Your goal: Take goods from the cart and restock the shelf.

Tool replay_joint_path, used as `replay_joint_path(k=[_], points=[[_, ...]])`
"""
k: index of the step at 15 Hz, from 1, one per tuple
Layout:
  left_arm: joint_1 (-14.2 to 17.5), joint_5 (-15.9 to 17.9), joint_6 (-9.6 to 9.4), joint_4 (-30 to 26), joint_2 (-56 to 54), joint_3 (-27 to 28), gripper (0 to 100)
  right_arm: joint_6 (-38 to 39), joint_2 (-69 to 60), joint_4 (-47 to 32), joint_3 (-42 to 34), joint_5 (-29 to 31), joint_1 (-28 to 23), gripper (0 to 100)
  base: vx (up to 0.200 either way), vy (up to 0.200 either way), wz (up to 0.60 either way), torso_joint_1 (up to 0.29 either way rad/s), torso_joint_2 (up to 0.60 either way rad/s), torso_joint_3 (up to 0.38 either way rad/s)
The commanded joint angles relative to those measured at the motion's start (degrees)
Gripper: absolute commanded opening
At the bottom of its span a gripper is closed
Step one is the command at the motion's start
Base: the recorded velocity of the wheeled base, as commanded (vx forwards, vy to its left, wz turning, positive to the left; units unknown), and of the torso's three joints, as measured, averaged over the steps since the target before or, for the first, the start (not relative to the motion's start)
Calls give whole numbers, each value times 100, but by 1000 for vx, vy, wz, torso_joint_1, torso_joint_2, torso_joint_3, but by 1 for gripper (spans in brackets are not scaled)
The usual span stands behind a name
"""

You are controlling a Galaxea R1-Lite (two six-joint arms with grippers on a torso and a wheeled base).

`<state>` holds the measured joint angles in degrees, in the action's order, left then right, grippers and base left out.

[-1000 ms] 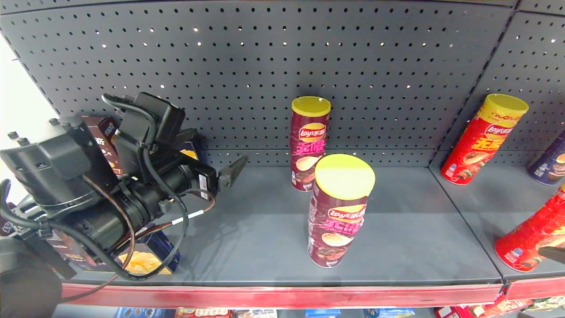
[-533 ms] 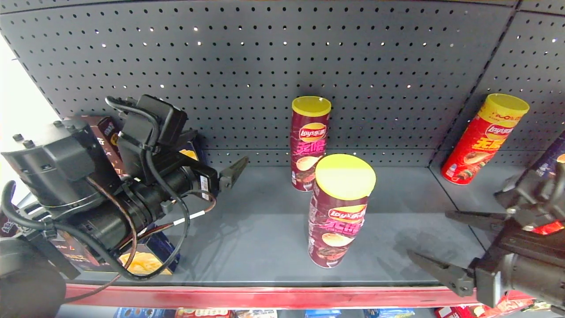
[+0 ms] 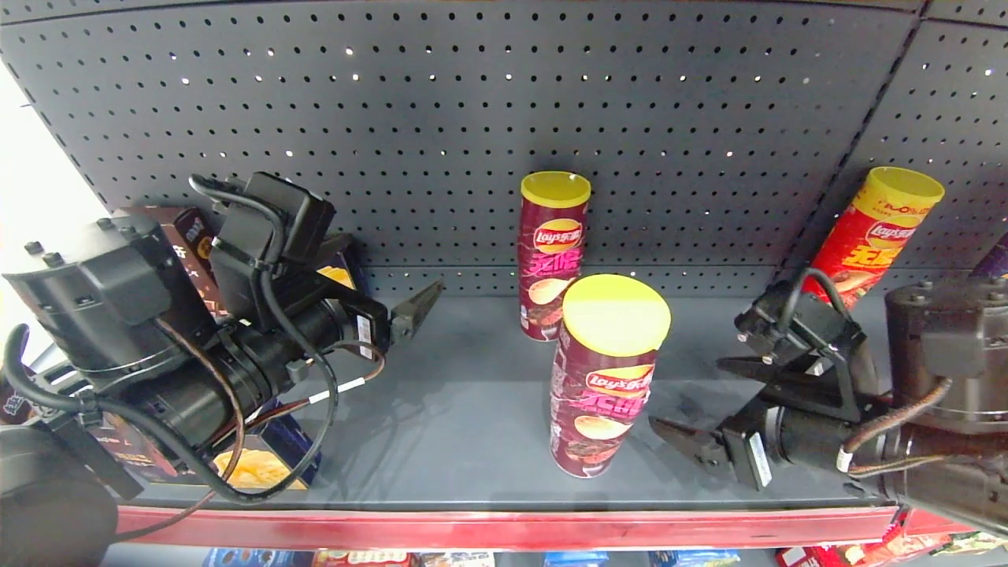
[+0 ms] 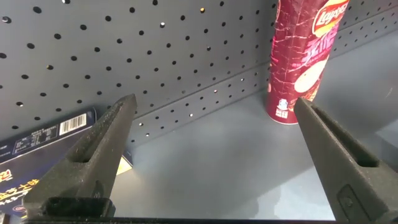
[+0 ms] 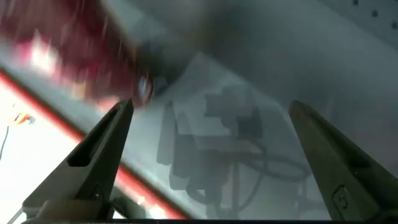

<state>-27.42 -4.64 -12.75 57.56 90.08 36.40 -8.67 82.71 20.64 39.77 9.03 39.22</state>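
A maroon chip can (image 3: 602,386) stands upright near the shelf (image 3: 441,425) front, just left of the right tool (image 3: 689,398), which gapes wide and empty. The left tool (image 4: 214,102), equally wide and empty, sits farther off.

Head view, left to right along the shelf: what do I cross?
Boxes → left end effector → front maroon can → right end effector → red can.

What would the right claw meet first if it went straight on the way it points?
Probably the front maroon can, standing just ahead of the open right claw. The right wrist view puts the can off-centre, so a glancing touch seems likelier than a centred one.
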Motion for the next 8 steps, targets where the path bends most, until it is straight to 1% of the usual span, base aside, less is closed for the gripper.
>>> replay_joint_path(k=[1,8], points=[[8,-1,1,9,1,-1,100,-3,447,2,277,2,7,100,0,0,0,0,0,0],[-9,-1,1,9,19,-1,100,-12,623,19,383,-7,69,100,0,0,0,0,0,0]])
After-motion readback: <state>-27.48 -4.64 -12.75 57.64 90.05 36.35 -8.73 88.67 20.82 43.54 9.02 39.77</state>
